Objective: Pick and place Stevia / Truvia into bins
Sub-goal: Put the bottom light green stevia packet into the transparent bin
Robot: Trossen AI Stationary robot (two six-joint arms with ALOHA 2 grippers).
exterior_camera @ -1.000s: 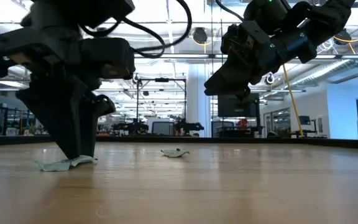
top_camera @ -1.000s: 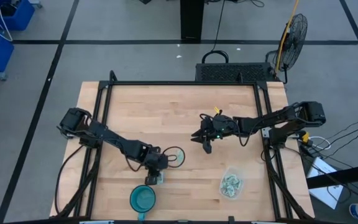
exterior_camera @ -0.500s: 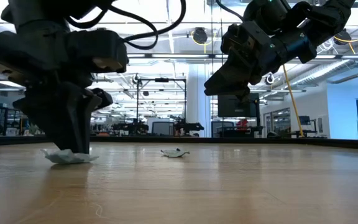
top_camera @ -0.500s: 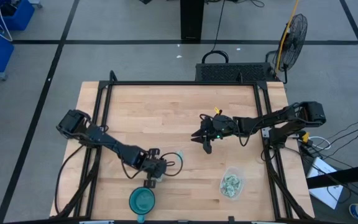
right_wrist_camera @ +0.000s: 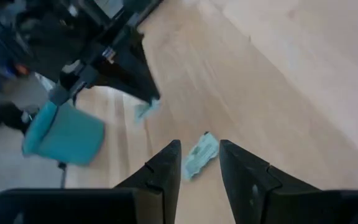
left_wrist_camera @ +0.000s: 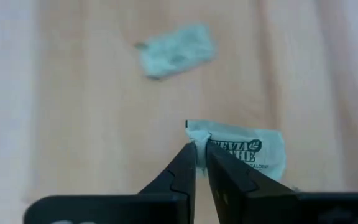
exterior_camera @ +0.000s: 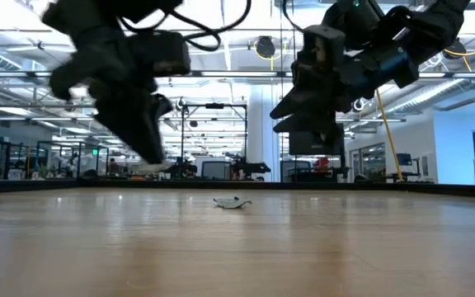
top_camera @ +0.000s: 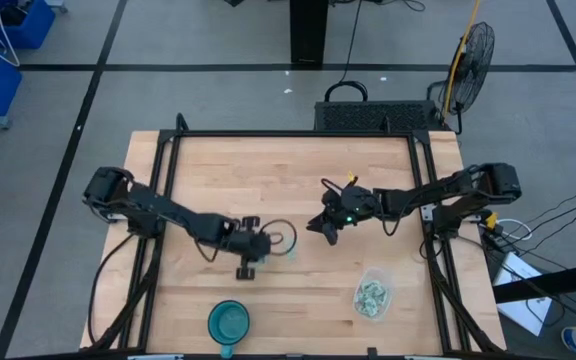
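My left gripper (top_camera: 248, 267) (left_wrist_camera: 201, 147) hangs above the table near its near-left part and is shut on a pale green and white sachet (left_wrist_camera: 247, 149) (exterior_camera: 151, 165). A second sachet (top_camera: 289, 251) (left_wrist_camera: 176, 50) (exterior_camera: 232, 202) lies flat on the wood just beyond it. My right gripper (top_camera: 320, 227) (right_wrist_camera: 199, 148) hovers open at mid-table, high above that loose sachet (right_wrist_camera: 201, 155) and aimed down at it. The clear tub (top_camera: 372, 296) stands near the near-right edge with several sachets inside. My left gripper pinches the sachet between its two fingers at one corner of a short edge (left_wrist_camera: 197, 133). The fingers slant down from above. The sachet is lifted clear of the table and sticks out sideways from the fingertips (left_wrist_camera: 191, 155).
A teal round bowl (top_camera: 229, 321) (right_wrist_camera: 64, 134) sits at the near edge, close to my left gripper. A black cable loop (top_camera: 280, 238) hangs by the left wrist. Black frame rails (top_camera: 158, 180) line the table's sides. Bare wood covers the far half (top_camera: 268, 170).
My left gripper, shut on the sachet where it lay on the table, has risen and moved toward the far edge, tipping as it went. The sachet has come up with it, clear of the wood. The loose sachet has stayed where it was.
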